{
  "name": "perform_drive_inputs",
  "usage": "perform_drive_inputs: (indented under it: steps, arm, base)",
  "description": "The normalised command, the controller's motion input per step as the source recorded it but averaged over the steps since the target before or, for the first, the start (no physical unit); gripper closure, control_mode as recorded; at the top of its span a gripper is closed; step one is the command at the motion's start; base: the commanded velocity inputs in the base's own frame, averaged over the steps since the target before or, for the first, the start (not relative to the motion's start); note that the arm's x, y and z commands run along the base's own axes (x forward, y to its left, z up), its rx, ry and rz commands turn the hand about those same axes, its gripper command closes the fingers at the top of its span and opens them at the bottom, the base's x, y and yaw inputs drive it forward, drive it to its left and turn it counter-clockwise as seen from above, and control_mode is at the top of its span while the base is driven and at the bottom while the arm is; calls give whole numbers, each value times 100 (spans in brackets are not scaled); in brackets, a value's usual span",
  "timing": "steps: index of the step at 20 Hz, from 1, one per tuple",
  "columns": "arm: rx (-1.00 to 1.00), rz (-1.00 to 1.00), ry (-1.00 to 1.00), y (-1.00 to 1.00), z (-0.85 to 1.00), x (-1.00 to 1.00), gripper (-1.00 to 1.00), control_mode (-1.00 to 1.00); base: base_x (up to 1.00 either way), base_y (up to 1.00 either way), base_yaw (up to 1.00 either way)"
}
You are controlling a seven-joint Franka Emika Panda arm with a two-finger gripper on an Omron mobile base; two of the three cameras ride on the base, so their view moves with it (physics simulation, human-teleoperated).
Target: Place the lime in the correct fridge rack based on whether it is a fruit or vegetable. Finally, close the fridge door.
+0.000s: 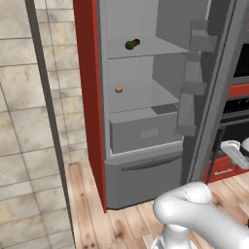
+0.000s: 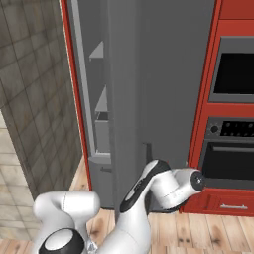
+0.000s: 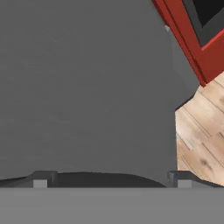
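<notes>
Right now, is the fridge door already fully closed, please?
No, the fridge door stands open, showing the lime on the fridge rack.

- The lime (image 1: 130, 45) looks glossy and smooth beside a duller brown lump (image 1: 136, 42).
- The fridge rack (image 1: 146, 48) under the lime is matt grey, like plastic.
- The fridge door (image 2: 158, 84) is smooth, matt grey.
- The floor (image 1: 126, 223) below the fridge door is pale wood planks.
- The cabinet side (image 1: 90, 97) left of the fridge rack is smooth red.

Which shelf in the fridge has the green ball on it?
The top shelf. The lime sits there beside a dark brown lump; the lower shelf holds just a small orange thing.
</notes>
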Motion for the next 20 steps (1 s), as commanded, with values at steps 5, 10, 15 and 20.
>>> perform_drive_inputs:
  steps: [5,10,15,20]
  arm:
    - [10,-12,0,100,19,46,-100,-100]
    - [11,-16,0,100,31,49,-100,-100]
    - [11,-21,0,95,47,41,-100,-100]
    - [11,-23,0,74,57,38,-100,-100]
  base:
    - [0,0,0]
    - [0,0,0]
    - [0,0,0]
    - [0,0,0]
